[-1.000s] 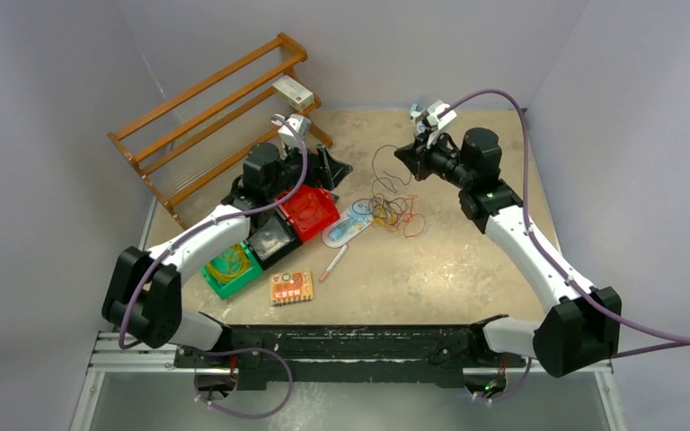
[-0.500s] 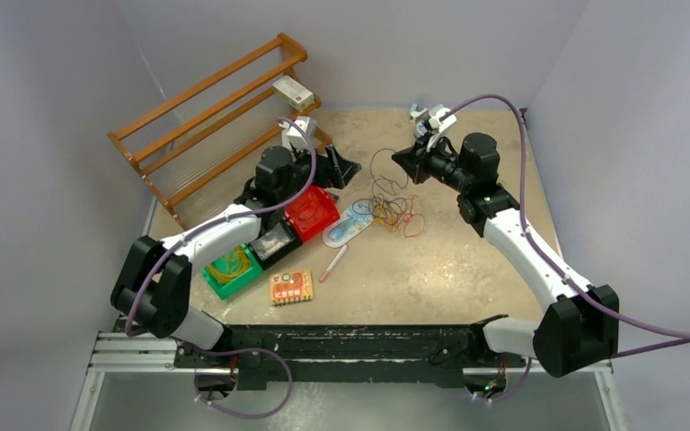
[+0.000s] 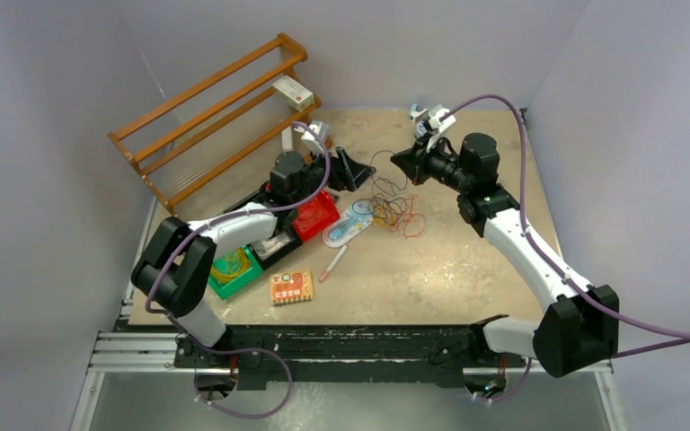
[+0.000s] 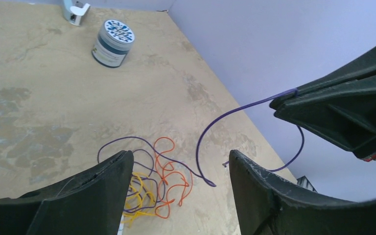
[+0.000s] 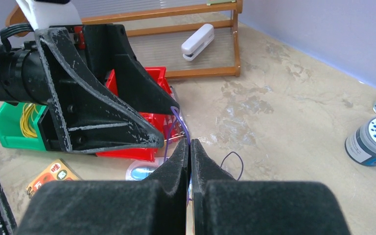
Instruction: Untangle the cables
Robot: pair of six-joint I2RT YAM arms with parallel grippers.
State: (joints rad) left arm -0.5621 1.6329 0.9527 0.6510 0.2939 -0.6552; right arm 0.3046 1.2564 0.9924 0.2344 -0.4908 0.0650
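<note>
Now: right pincer grips one dark cable, left pincer gapes

Well to the left of the red bin [image 3: 316, 215] and beyond it stands a wooden rack [image 3: 207, 108]. A white-and-red box [image 3: 293, 91] lies on its top rails and a white stapler [image 5: 198, 41] on its low shelf. On the red bin's near-left side sits a black bin [image 3: 274, 241], and next in the same row a green bin [image 3: 230, 269] with yellow loops inside. On the near side of the red bin, an orange card packet [image 3: 290, 286] and a pen [image 3: 333, 263] lie flat on the bench [image 3: 467, 269].

The left pincer [image 3: 359, 171] hovers just beyond the red bin's far-right corner. Its fingers are spread wide and nothing is clamped between them. Just right of the red bin lies a blue-and-white oval pack [image 3: 349, 222].

Right of that pack are the cables [image 3: 395, 214], with orange, yellow and dark loops heaped together on the bench. One dark purple cable [image 4: 215, 122] rises out of the heap in a tall arc. It runs up to the right pincer [image 3: 400, 160], which hangs above the bench farther right of the red bin than the heap. Its fingers are pressed together on that cable. The two pincers point at each other, tips near but apart.

Farthest right of the red bin and beyond it, a grey jar [image 4: 112, 43] with a blue patterned lid stands upright near the back wall.
</note>
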